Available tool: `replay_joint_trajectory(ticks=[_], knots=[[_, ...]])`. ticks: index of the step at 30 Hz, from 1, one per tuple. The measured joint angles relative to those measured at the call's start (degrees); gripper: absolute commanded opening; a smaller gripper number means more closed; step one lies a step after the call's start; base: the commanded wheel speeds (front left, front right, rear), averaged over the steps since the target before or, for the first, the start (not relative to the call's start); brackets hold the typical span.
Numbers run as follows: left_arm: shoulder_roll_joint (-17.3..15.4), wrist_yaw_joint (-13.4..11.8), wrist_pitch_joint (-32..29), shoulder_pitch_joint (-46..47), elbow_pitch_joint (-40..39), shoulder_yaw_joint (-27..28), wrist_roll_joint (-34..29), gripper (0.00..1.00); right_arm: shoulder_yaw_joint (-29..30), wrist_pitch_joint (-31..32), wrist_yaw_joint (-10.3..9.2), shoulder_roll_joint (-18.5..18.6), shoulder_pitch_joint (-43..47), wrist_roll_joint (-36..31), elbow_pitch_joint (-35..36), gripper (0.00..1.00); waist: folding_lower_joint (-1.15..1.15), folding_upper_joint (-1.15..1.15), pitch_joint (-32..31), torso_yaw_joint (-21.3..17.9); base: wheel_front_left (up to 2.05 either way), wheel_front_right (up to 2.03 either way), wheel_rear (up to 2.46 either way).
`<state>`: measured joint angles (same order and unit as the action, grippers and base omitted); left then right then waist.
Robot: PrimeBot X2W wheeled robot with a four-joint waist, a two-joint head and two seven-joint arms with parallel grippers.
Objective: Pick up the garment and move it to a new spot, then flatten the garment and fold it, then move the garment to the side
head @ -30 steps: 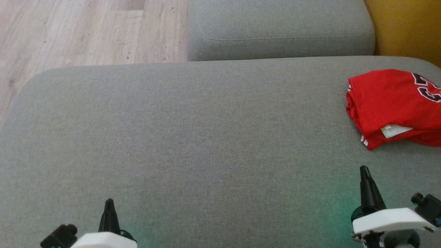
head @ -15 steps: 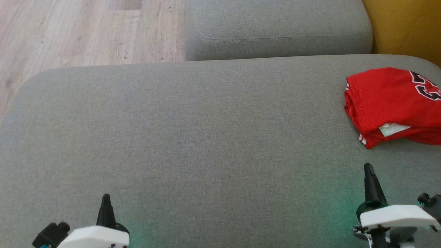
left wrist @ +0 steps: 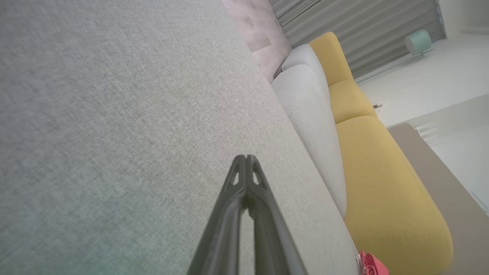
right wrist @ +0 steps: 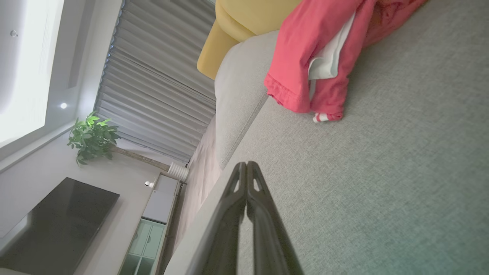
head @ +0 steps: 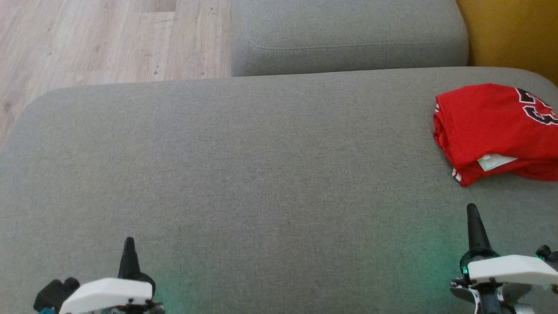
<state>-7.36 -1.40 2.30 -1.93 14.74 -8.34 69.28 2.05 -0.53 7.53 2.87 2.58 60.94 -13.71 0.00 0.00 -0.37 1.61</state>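
The garment [head: 492, 128] is a red jersey with black and white lettering, lying folded at the right side of the grey cushion [head: 261, 165], partly cut off by the head view's right edge. The right wrist view shows the garment [right wrist: 305, 57] with a white inner tag, and a corner of the garment [left wrist: 370, 264] peeps into the left wrist view. My right gripper [head: 472, 209] is shut and empty, below the garment and apart from it. At the lower left my left gripper [head: 128, 242] is shut and empty, far from the garment. In the wrist views both the left gripper [left wrist: 245, 157] and the right gripper [right wrist: 246, 164] have fingers pressed together.
A second grey cushion [head: 348, 39] lies beyond the one I face, with wooden floor [head: 87, 39] to its left. A yellow seat [head: 510, 35] stands at the far right. A potted plant [right wrist: 91, 137] and a dark screen [right wrist: 53, 225] appear in the right wrist view.
Both grippers have drawn slightly upward and outward in the head view. The picture has shifted a little, so the camera moved. The garment lies as before.
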Motion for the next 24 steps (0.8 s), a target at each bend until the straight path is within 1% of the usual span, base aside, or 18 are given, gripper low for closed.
replay_joint_trajectory(ticks=[24], knots=[[2.38,4.47,-4.32,2.45,0.47,6.54,12.07,0.0,1.93,2.69,0.0,0.08,-2.58,16.96,-1.11,0.0,0.0,0.0,0.29,-0.86,0.0,0.0,0.0]])
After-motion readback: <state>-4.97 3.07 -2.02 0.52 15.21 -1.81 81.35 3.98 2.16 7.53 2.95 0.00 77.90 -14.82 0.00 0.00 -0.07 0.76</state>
